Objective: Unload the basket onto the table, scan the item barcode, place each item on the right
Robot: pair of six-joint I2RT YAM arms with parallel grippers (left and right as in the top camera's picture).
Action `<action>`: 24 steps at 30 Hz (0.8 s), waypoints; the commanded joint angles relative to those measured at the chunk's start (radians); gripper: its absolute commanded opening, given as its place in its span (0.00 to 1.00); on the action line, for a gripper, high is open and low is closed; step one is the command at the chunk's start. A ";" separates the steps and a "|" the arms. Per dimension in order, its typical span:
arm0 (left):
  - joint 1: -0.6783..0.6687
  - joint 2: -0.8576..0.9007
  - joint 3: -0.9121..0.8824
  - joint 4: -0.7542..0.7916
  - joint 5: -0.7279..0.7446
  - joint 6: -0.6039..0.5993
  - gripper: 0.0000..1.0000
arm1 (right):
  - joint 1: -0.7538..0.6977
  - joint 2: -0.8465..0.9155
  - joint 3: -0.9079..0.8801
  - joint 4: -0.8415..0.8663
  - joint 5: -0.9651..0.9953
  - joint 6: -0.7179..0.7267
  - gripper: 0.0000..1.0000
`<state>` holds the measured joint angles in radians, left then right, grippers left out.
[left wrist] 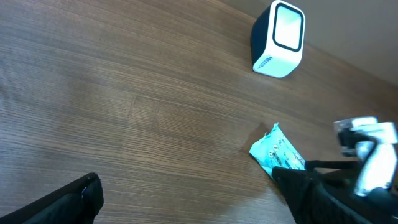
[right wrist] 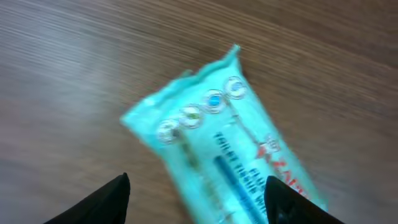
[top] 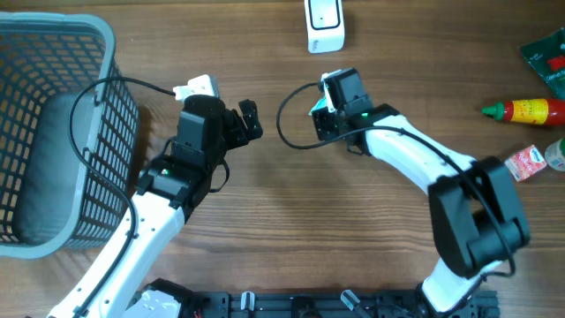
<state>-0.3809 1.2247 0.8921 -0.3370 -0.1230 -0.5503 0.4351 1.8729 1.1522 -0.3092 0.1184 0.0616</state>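
Observation:
The item, a teal plastic packet (right wrist: 217, 149) with printed circles and dark text, lies flat on the wooden table. My right gripper (right wrist: 196, 199) hangs open just above it, one finger on each side. From overhead only a teal sliver of the packet (top: 316, 108) shows beside the right gripper (top: 328, 110). The white barcode scanner (top: 324, 25) stands at the table's far edge, and the scanner (left wrist: 278, 38) faces the left wrist camera. My left gripper (top: 249, 119) is wide open and empty, left of the packet (left wrist: 277, 152).
A grey wire basket (top: 110, 53) fills the left side. At the right edge lie a red sauce bottle (top: 530, 110), a green packet (top: 547, 53) and a small pink-and-white pack (top: 528, 163).

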 commanded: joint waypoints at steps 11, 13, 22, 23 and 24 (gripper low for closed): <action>-0.005 -0.001 0.007 0.003 -0.013 0.020 1.00 | 0.064 0.093 -0.001 0.059 0.152 -0.085 0.61; -0.005 -0.001 0.007 0.003 -0.013 0.019 1.00 | 0.083 0.097 -0.001 0.059 0.198 -0.089 0.60; -0.005 -0.001 0.007 0.003 -0.013 0.019 1.00 | 0.095 0.153 -0.001 0.088 0.291 -0.089 0.56; -0.005 -0.001 0.007 0.002 -0.013 0.019 1.00 | 0.095 0.163 -0.001 0.088 0.294 -0.089 0.54; -0.005 -0.001 0.007 0.003 -0.013 0.019 1.00 | 0.095 0.166 -0.001 0.087 0.294 -0.088 0.53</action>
<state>-0.3809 1.2247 0.8921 -0.3370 -0.1230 -0.5503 0.5316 1.9846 1.1526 -0.2142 0.3637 -0.0242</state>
